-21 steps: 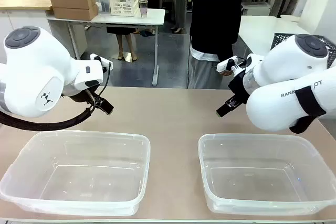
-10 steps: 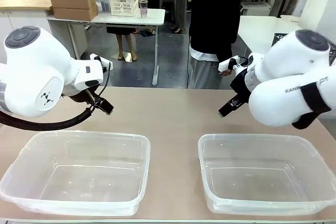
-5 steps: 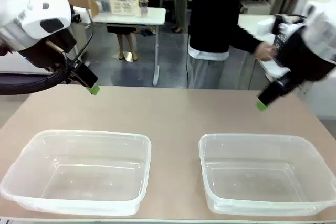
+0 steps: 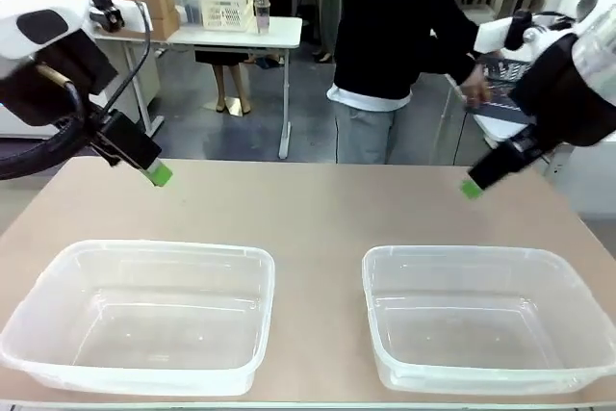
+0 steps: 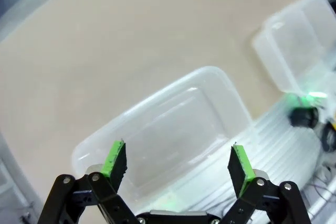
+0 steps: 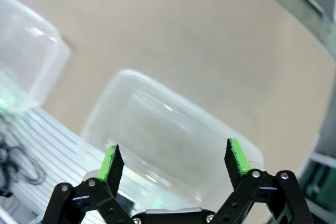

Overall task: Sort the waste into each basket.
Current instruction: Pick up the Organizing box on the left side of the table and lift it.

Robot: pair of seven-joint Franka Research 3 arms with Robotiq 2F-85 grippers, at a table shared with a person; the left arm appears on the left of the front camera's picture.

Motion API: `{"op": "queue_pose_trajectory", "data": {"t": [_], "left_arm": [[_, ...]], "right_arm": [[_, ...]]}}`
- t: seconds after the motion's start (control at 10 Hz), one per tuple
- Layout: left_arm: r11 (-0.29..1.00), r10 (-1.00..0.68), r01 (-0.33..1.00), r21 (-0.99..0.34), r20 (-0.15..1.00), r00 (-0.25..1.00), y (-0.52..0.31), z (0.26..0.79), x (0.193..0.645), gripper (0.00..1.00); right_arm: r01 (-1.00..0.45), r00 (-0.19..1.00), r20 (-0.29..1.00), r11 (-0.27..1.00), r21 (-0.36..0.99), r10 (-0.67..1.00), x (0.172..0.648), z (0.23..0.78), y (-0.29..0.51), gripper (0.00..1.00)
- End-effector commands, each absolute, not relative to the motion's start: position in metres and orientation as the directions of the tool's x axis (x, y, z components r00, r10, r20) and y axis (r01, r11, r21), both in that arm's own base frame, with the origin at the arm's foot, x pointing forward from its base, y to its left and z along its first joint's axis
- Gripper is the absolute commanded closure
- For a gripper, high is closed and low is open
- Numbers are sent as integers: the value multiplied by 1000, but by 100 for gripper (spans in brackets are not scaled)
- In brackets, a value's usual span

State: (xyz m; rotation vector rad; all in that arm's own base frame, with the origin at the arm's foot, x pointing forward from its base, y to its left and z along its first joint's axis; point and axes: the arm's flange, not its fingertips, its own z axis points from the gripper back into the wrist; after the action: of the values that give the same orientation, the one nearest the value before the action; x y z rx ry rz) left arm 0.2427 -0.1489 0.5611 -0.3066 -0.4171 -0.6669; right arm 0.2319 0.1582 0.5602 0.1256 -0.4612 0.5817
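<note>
Two clear plastic baskets stand side by side near the table's front edge, the left basket (image 4: 164,250) and the right basket (image 4: 462,254); both hold nothing. The waste is out of view. My left gripper (image 4: 158,174) hangs open above the back left of the table, behind the left basket. In the left wrist view this gripper (image 5: 178,162) looks down on that basket (image 5: 157,97). My right gripper (image 4: 471,189) hangs open above the back right. Its wrist view shows the open gripper (image 6: 173,160) over the right basket (image 6: 131,75). Nothing is between either pair of fingers.
A person in a black top (image 4: 395,16) stands at the far side, one hand (image 4: 474,93) stretched toward a side table on the right. The bare tan tabletop (image 4: 318,209) lies between the baskets and the far edge.
Both arms have risen and swung outward, with the fingers now pointing down over the back of the table. The person has leaned and reached to the right. Both grippers have stayed open.
</note>
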Motion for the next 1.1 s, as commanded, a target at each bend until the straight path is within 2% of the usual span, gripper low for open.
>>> {"op": "queue_pose_trajectory", "data": {"t": [0.0,0.1,0.2,0.3,0.4,0.5,0.6,0.7,0.8,0.9,1.0], "left_arm": [[452,-517,701,-551,479,710,-117,564,252,0],[263,-387,607,-750,495,778,-84,562,256,0],[125,-204,485,-866,456,866,-50,554,262,0],[14,-68,406,-914,404,912,-30,549,267,0],[-68,37,382,-922,380,924,-17,548,268,0],[-116,152,381,-917,362,920,-5,548,265,0],[-137,222,400,-906,365,904,6,549,261,0],[-89,268,385,-919,350,898,14,552,259,0],[20,-28,524,-851,524,851,20,562,271,0],[20,-28,524,-851,524,851,20,562,271,0],[20,-28,524,-851,524,851,20,562,271,0]], "right_arm": [[-746,633,675,530,403,379,225,537,119,0],[-660,683,725,500,561,88,215,544,87,0],[-565,710,669,389,728,-222,207,546,45,0],[-529,677,606,296,795,-417,200,540,9,0],[-501,682,544,231,834,-489,197,528,-17,0],[-454,705,501,224,862,-502,197,515,-33,0],[-422,714,471,218,880,-518,196,504,-45,0],[-382,719,446,232,894,-533,197,495,-55,0],[-283,733,461,391,875,-500,198,490,-51,0],[-404,748,503,303,863,-433,244,604,-115,0],[-404,748,503,303,863,-433,244,604,-115,0]]}}
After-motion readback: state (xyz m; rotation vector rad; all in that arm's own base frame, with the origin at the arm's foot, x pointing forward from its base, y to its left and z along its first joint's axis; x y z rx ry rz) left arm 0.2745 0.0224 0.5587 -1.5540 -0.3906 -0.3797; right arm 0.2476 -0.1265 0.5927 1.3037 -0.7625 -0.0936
